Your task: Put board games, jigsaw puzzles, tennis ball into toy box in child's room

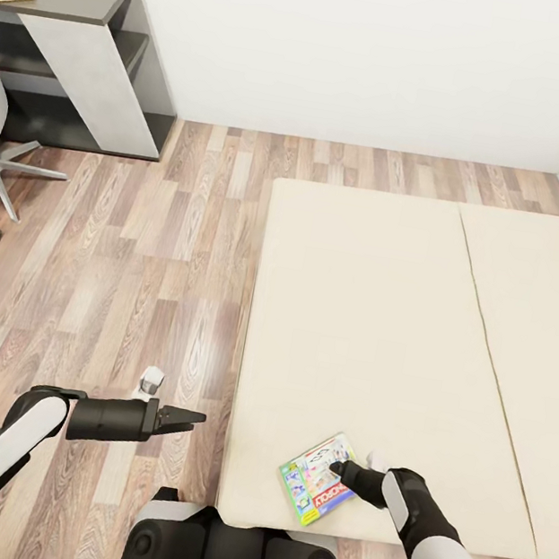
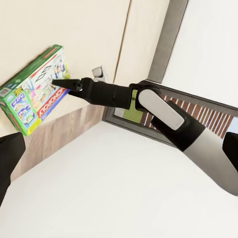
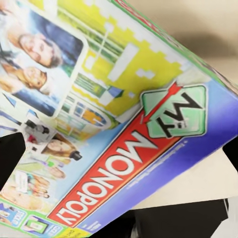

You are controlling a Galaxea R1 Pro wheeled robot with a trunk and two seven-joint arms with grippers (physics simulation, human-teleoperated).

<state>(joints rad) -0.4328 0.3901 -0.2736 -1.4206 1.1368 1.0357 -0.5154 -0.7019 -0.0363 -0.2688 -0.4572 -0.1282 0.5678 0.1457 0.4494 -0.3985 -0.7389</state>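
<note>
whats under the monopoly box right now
The Monopoly box lies on the beige bed near its front edge, with the right gripper at its top face. The mattress directly beneath it is covered, so anything there can't be seen.

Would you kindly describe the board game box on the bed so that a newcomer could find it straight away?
Start at the wide beige bed on the wooden floor and go to its near edge, towards the robot. There lies a flat rectangular Monopoly box, green-edged with a red logo band, with the right gripper at its top. It is the one printed, colourful thing on the plain mattress.
</note>
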